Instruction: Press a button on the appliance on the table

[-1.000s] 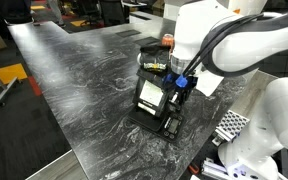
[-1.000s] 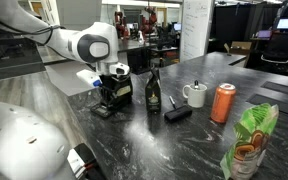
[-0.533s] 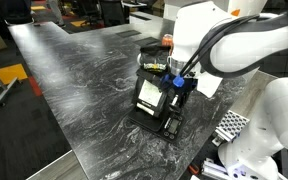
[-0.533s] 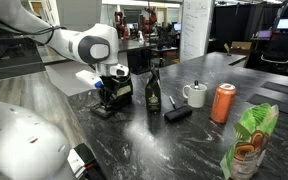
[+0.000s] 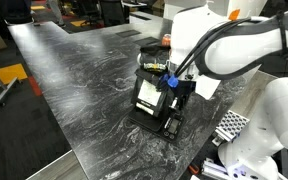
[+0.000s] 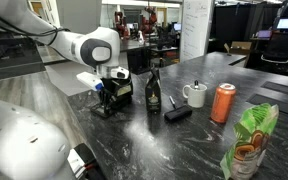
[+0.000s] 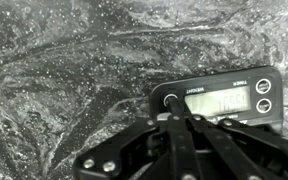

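Observation:
The appliance [image 5: 151, 98] is a flat black digital scale with a pale-labelled black bag on top and a yellow-marked black bag behind. It stands on the dark marble table [image 5: 79, 85] and shows in both exterior views [image 6: 112, 98]. In the wrist view its front control section [image 7: 216, 101] shows a lit display between round buttons. My gripper [image 7: 171, 104] is shut, its fingertips together on the left round button [image 7: 170, 100]. In an exterior view the gripper [image 5: 171, 98] reaches down onto the appliance's near side.
A dark bag [image 6: 153, 90], a white mug [image 6: 195, 94], an orange can [image 6: 223, 102], a flat black object [image 6: 178, 115] and a green snack bag [image 6: 248, 140] stand on the table. A small orange object [image 5: 167, 41] sits behind the appliance.
The gripper has come down slightly and shifted toward the appliance's control section; the appliance has not moved.

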{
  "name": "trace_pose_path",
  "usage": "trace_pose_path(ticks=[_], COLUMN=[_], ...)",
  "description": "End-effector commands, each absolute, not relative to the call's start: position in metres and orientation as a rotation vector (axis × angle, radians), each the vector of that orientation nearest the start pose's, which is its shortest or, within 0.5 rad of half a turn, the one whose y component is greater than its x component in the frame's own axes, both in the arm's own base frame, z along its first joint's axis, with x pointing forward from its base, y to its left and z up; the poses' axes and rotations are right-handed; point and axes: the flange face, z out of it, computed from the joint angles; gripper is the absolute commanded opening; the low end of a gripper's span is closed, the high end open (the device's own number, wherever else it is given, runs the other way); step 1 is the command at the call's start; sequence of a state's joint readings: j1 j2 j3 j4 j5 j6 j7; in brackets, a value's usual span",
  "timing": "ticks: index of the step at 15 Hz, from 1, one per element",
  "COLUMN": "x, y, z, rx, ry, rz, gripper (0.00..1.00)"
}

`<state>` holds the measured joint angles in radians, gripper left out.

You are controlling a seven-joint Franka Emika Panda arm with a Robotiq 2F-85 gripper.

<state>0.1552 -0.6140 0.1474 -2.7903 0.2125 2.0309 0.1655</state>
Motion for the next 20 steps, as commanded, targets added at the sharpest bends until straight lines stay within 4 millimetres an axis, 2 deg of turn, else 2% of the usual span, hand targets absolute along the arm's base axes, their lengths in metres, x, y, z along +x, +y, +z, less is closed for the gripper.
trace_pose_path(ticks=[1,4,8,14,20], x=[0.312,0.317,0.321,0.326,0.348], y=[0.098,0.096,0.098,0.113,0.109], z=[0.348,0.343,0.346,0.344,0.319], rx=[-3.039,-3.032,-3.042,-3.081,-3.031], ry=[-0.006,-0.015,-0.026,-0.073,-0.098], rz=[0.319,0.344,0.351,0.363,0.468], gripper=[0.0,0.0,0.0,0.0,0.0])
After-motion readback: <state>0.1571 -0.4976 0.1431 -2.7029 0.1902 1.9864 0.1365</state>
